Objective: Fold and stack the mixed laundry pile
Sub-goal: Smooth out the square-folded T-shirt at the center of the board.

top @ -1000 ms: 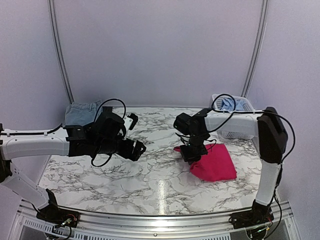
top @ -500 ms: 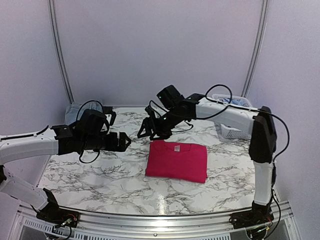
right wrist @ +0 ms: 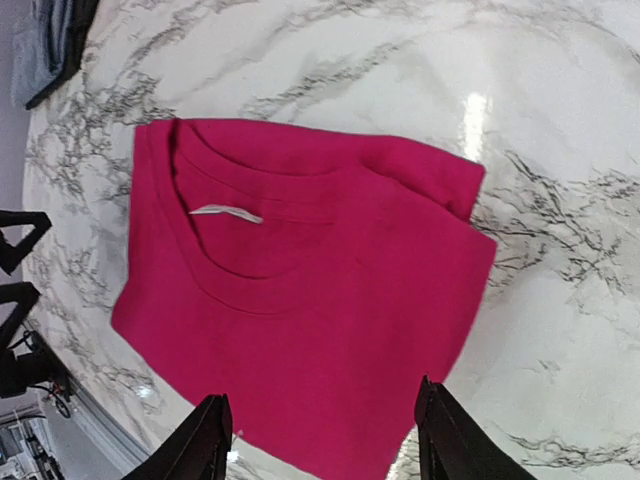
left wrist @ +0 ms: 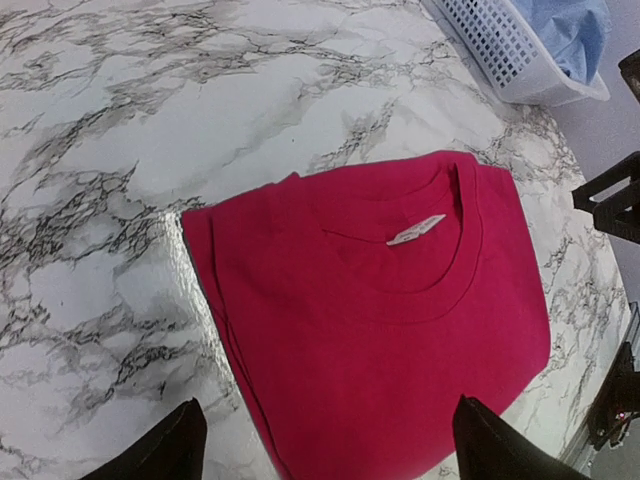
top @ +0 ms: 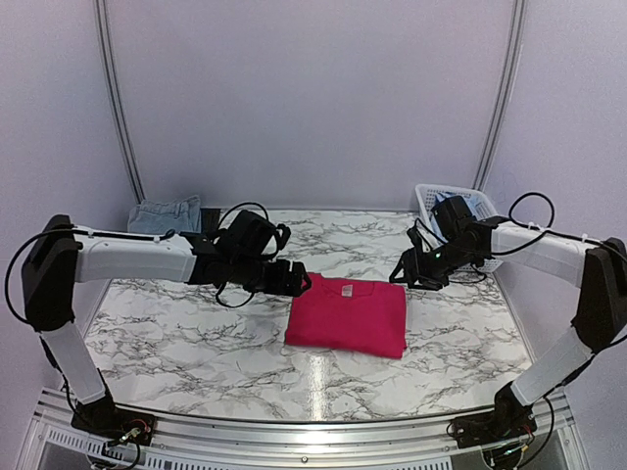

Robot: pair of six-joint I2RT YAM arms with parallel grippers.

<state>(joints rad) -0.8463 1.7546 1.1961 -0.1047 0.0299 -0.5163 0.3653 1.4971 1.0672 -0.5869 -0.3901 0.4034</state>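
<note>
A white tabletop (top: 196,333) with grey swirly lines, shiny near the front. A white plastic basket (left wrist: 480,40) full of little holes sits at the far right corner.

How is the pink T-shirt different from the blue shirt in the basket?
The pink T-shirt is folded into a neat, flat rectangle; the blue shirt is bunched up, not folded. The pink T-shirt lies out on the table; the blue shirt sits inside the basket at the far right corner. The pink T-shirt shows whole; the blue shirt is partly hidden by the basket's wall. Both are soft clothes.
</note>
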